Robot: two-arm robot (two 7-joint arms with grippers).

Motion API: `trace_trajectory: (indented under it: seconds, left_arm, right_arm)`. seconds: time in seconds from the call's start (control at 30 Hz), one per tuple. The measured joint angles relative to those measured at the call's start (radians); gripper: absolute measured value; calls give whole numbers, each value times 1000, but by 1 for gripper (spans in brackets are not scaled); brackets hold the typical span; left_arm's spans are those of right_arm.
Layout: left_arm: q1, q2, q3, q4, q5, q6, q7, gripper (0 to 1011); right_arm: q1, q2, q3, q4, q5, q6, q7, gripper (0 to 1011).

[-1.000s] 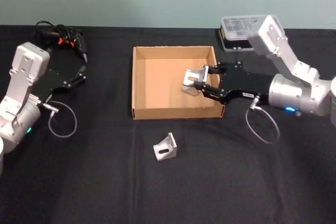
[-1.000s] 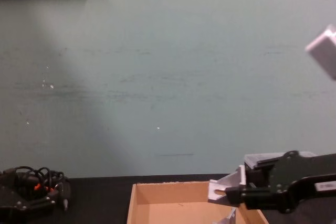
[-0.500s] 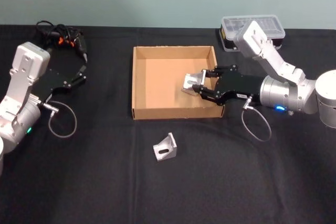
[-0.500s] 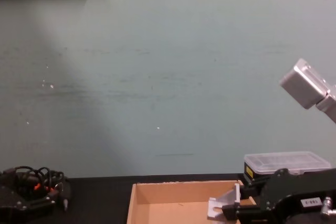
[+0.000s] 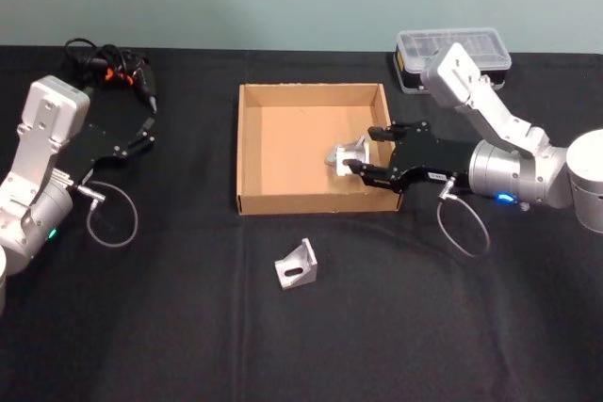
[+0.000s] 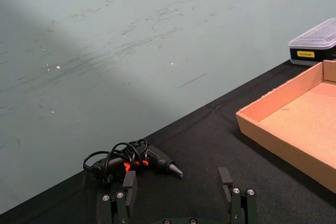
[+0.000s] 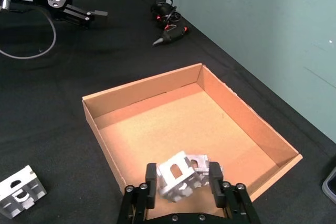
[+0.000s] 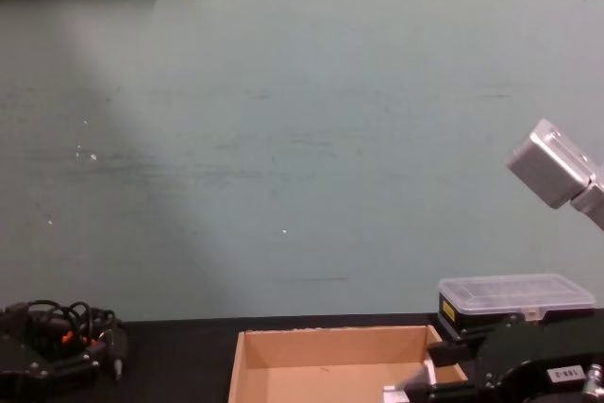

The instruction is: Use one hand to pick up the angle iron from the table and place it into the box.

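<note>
R gripper reaches in over the box's right wall, fingers spread w/ an angle iron btw them. The iron sits tilted on the box floor by the right wall, nearer the front-right corner. Can't tell if a pad touches it, but jaws look too wide to be pinching. A 2nd angle iron lies on the table, near the middle of the box's front edge. L gripper idle by the table's left edge, fingers apart. Handling, my guess: small metal bracket, stiff, dense for its size, smooth & a bit slick, not fragile. Best hold prob = pads across two flat parallel faces, low & centred; avoid the sloped web, it'd likely slip out
</note>
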Motion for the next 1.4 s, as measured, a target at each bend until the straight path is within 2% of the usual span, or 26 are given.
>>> trace_trajectory:
  seconds: [0.3,0.47,0.77,0.93,1.2,1.4]
  left_arm:
    - [0,0,0,0,0,0,0,1000]
    - [0,0,0,0,0,0,0,1000]
    - [0,0,0,0,0,0,0,1000]
    - [0,0,0,0,0,0,0,1000]
    - [0,0,0,0,0,0,0,1000]
    - [0,0,0,0,0,0,0,1000]
  right_arm:
    - [-7,-2,10,1,-3,-3,2,893]
    - [-11,-4,18,0,-3,-10,1,997]
    - [-24,-2,48,-29,13,-34,-12,1000]
    - [-39,17,73,-83,42,-47,-4,1000]
    - [-66,84,96,-185,122,-56,73,1000]
    - [-85,141,81,-252,163,-43,134,1000]
